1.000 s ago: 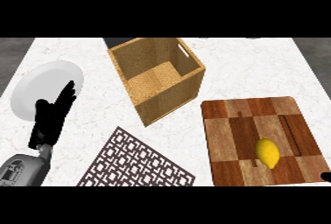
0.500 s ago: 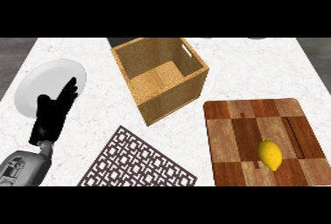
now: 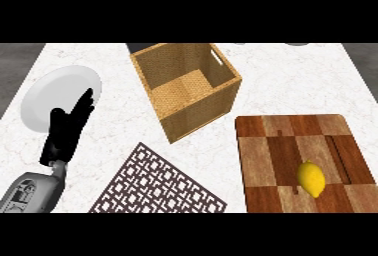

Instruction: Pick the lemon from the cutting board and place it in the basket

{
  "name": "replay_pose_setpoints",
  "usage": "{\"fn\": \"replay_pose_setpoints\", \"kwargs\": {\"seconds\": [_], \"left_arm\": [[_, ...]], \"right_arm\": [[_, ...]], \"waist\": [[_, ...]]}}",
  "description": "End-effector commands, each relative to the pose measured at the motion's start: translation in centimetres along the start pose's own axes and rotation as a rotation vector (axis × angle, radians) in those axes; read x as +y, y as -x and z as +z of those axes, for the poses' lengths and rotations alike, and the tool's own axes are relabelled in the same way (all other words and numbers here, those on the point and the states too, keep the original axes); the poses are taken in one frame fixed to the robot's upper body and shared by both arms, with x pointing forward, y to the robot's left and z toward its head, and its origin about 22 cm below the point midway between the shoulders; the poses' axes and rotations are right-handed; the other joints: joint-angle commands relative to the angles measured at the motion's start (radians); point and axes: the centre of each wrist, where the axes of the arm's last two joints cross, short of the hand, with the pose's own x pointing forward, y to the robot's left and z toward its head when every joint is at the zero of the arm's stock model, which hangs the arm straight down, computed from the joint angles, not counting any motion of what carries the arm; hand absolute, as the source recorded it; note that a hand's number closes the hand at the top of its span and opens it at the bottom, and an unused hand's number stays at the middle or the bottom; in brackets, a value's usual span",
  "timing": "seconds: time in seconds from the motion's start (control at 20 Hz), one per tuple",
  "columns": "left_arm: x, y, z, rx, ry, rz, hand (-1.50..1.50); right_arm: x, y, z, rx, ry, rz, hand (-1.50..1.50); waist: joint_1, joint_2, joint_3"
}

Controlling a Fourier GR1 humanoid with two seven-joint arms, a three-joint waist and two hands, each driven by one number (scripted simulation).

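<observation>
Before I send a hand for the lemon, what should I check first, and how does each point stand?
1. Lemon lies uncovered on the cutting board: ok.
2. Basket opening faces up, nothing seen inside: ok.
3. Right hand ready near the lemon: not ok, it is not in view.
4. Left hand free: ok, open and holding nothing, at the plate.
5. Way from board to basket: ok, only counter shows between them.

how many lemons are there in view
1: the lemon lies on the cutting board, toward its lower right. None shows in the basket, though its near wall hides some of the floor.
</observation>
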Motion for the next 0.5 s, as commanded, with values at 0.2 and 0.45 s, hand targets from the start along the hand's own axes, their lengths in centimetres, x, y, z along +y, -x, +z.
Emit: {"fn": "replay_pose_setpoints", "kwargs": {"seconds": [0.2, 0.45], "left_arm": [[-0.4, -0.8, -0.2, -0.014, 0.013, 0.004, 0.0], [0.1, 1.1, 0.0, -0.004, 0.02, -0.003, 0.0]], "right_arm": [[1.9, 1.1, -0.6, 0.018, 0.095, 0.013, -1.5], [2.7, 1.9, -2.6, 0.027, 0.085, -0.004, -1.5]], "waist": [[0.004, 0.001, 0.0], [0.007, 0.001, 0.0]]}}
